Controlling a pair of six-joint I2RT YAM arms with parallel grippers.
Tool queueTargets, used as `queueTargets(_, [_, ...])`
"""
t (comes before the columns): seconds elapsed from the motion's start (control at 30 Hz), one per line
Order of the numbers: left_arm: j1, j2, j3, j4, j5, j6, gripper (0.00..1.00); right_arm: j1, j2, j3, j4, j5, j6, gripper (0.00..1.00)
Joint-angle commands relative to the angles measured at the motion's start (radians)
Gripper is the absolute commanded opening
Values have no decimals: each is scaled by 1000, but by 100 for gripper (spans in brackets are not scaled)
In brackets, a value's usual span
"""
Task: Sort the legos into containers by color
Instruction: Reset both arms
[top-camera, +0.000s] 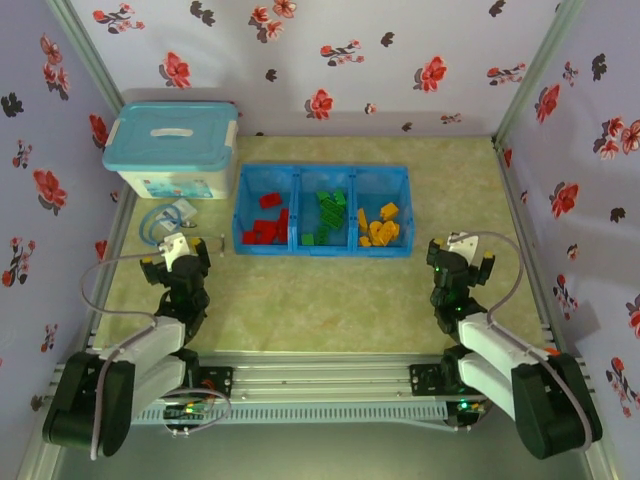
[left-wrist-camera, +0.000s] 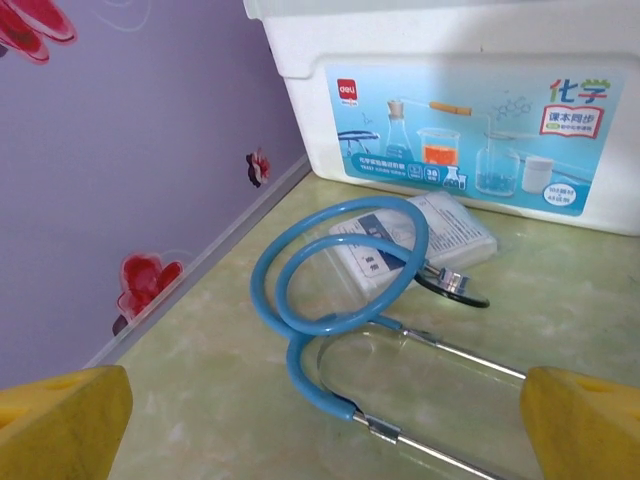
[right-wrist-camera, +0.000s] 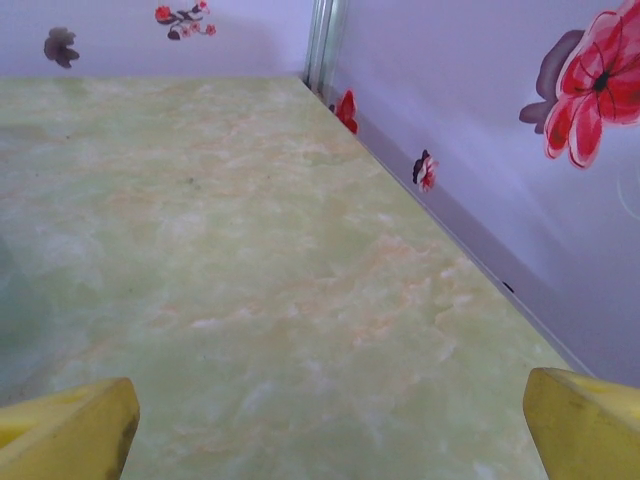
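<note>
Legos (top-camera: 328, 210) lie in the blue containers (top-camera: 325, 251), red left, green middle, orange right; sorting looks complete; left gripper (top-camera: 177, 247) spread wide, empty, facing a stethoscope (left-wrist-camera: 340, 270); right gripper (top-camera: 460, 246) wide, empty; likely resting, nothing left to pick.

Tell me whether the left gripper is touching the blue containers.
Apart. The top view shows bare table between the left gripper and the containers' left wall.
</note>
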Motion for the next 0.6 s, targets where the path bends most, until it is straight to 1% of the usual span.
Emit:
queueTargets(0.0, [19, 54, -16, 195, -18, 32, 100, -17, 36, -21, 181, 5, -25, 99])
queueTargets(0.2, [48, 161, 10, 279, 4, 32, 100, -61, 94, -59, 336, -34, 8, 99])
queueTargets(0.3, [58, 194, 11, 324, 39, 32, 100, -79, 130, -67, 398, -55, 18, 99])
queueTargets(0.43, [71, 243, 10, 393, 54, 26, 100, -93, 195, -73, 495, -69, 18, 99])
queueTargets(0.57, [77, 283, 14, 444, 59, 25, 100, -100, 246, -68, 551, -75, 18, 99])
